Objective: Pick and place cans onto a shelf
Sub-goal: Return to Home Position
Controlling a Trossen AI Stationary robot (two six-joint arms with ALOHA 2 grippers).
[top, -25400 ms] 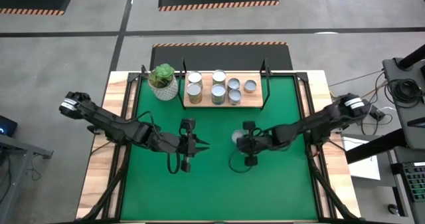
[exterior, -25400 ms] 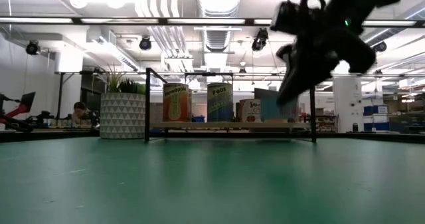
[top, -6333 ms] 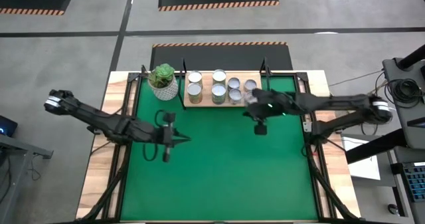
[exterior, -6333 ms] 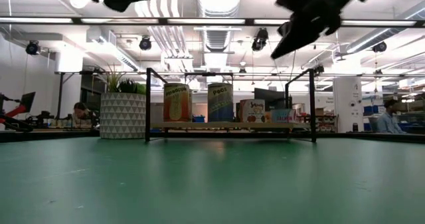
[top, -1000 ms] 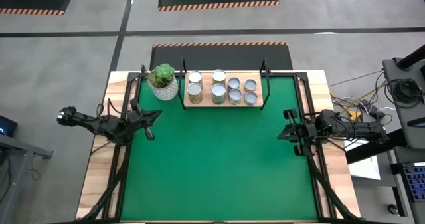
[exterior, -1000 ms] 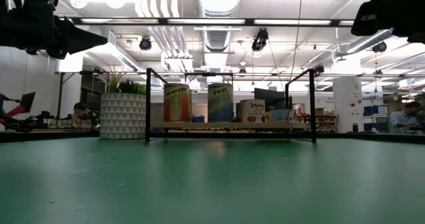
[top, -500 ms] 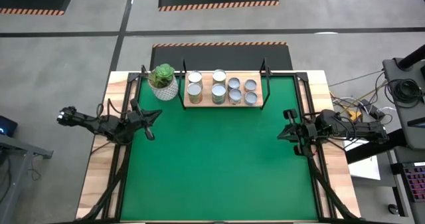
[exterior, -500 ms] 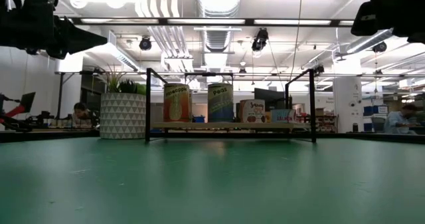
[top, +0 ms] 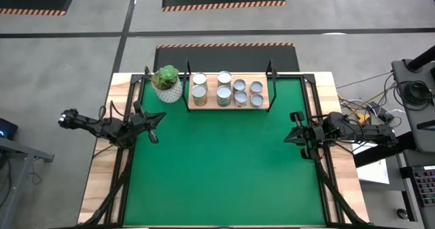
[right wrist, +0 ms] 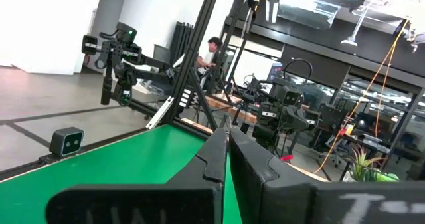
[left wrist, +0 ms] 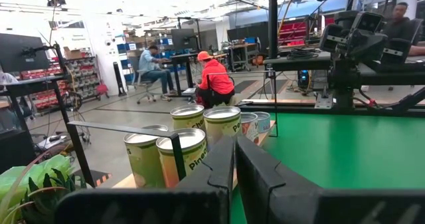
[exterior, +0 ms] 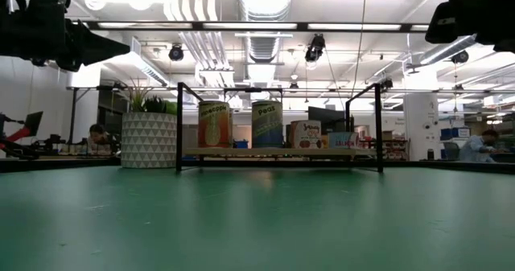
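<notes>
**A:** What is the shelf like?

**B:** It is a flat, rectangular board of pale wood with thin black metal posts at its ends. It sits at the far edge of the green mat that covers the wood-bordered worktop. Just beside it stands a white pot with a triangle pattern, holding a green plant.

**A:** And the cans?

**B:** There are eight, all upright on the board, smooth cylinders with silvery-white round tops. From above, four wider tops form a square on the side nearer the pot. Four smaller tops form a second square next to them. Seen level with the mat, the wide ones rise tall, one with an orange-and-yellow label and one blue-green, while the small ones are squat.

**A:** Where are the tools?

**B:** There are two, both dark. The left tool hangs over the worktop's left border and the right tool over its right border, each well apart from the shelf.

**A:** Do they hold anything?

**B:** No. On each tool the fingers are drawn together with only a thin slit between them, and nothing is in their grasp.
</notes>
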